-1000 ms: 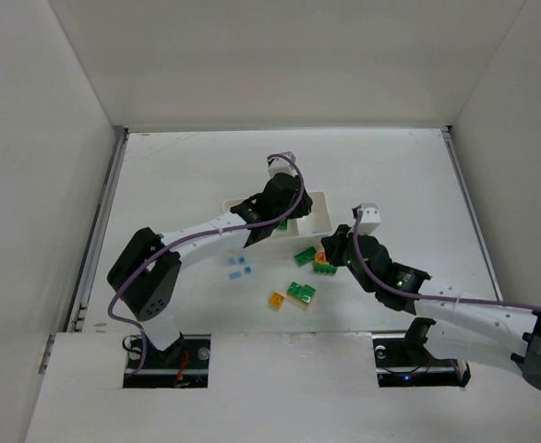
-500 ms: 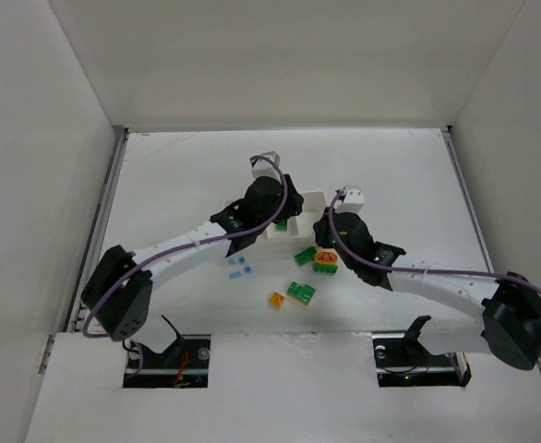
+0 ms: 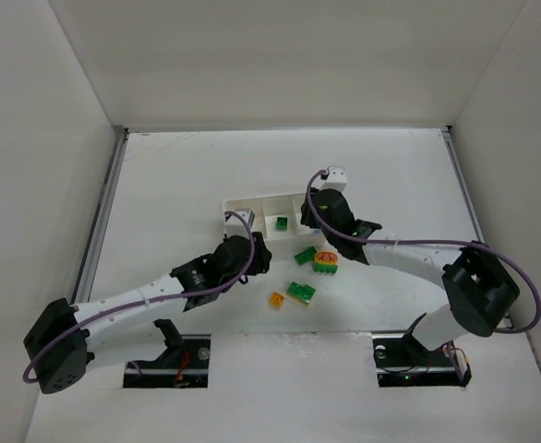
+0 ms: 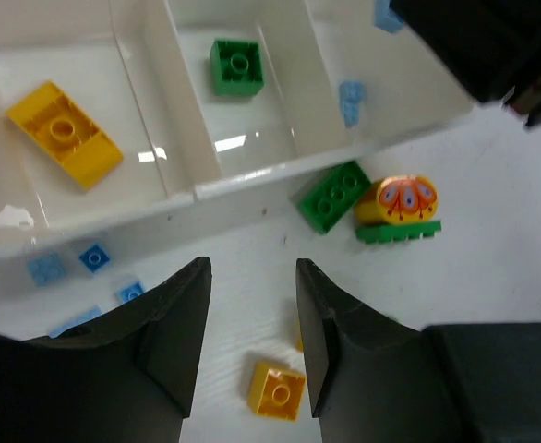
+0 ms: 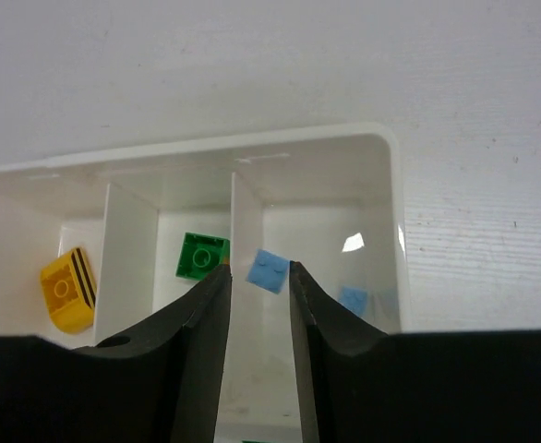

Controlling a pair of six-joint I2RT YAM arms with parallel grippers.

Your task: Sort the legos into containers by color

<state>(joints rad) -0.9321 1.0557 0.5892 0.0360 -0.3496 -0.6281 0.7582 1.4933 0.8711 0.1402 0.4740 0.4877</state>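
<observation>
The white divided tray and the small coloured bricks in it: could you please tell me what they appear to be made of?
The white divided tray is probably thin moulded plastic with a glossy finish: bright light reflections sit on its floor and walls. The yellow studded brick and the green studded brick look like hard moulded plastic, smooth with a slight sheen, given their crisp edges and round studs.

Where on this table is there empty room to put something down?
The widest bare table lies beyond the tray, up to the back wall. Also bare: the left side between tray and side rail, and the right side past the right arm. Crowded: in front of the tray, between left arm and right arm, strewn with loose bricks.
</observation>
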